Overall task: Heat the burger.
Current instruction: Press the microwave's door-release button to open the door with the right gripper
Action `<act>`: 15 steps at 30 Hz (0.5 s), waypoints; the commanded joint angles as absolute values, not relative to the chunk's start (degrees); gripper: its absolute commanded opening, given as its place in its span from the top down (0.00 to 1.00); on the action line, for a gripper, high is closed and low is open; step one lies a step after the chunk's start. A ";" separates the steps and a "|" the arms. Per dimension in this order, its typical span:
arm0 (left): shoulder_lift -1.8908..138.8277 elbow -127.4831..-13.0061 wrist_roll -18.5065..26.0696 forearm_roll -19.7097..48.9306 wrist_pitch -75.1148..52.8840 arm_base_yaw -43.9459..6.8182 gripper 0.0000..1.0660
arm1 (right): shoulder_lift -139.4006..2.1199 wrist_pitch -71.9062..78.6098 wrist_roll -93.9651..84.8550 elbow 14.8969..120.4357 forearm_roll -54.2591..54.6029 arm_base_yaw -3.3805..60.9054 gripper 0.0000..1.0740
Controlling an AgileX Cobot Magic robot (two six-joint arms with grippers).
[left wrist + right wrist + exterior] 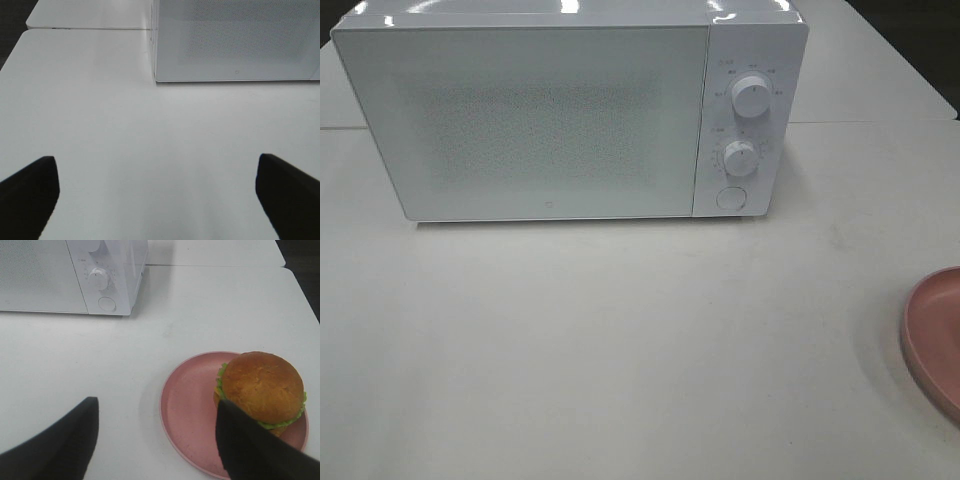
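A white microwave stood at the back of a white table with its door shut. The task looked barely begun. The burger sat on a pink plate off to the right of the microwave and well apart from it, and neither gripper held it. Opening the door, putting the burger inside, shutting the door and setting the knobs all seemed left to do. The left gripper hung over bare table facing the microwave, its fingers spread wide with nothing between them. The right gripper had its fingers spread too, and it was empty. One finger crossed in front of the burger's near edge, and whether it touched the burger could not be told. The high view showed the whole microwave front but only a sliver of the plate at its right edge, with no burger and no arms. Only the right wrist view showed the burger, and of the two wrist views only the left one showed the microwave's left corner.
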State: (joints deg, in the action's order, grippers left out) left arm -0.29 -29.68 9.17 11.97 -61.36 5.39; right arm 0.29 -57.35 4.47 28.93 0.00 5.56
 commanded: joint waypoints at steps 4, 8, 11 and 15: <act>-1.20 -29.56 8.88 12.55 -61.48 5.56 0.06 | 1.78 -56.95 4.13 28.82 -0.40 5.44 0.39; -1.20 -29.56 8.88 12.55 -61.48 5.56 0.06 | 1.78 -56.95 4.13 28.82 -0.40 5.44 0.39; -1.20 -29.56 8.88 12.55 -61.48 5.56 0.06 | 1.78 -56.95 4.13 28.82 -0.40 5.44 0.39; -1.20 -29.56 8.88 12.55 -61.48 5.56 0.06 | 1.03 -56.95 4.13 29.16 -0.40 5.44 0.38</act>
State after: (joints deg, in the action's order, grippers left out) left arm -0.29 -29.68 9.17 11.97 -61.36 5.39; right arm 0.29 -57.35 4.47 28.93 0.00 5.56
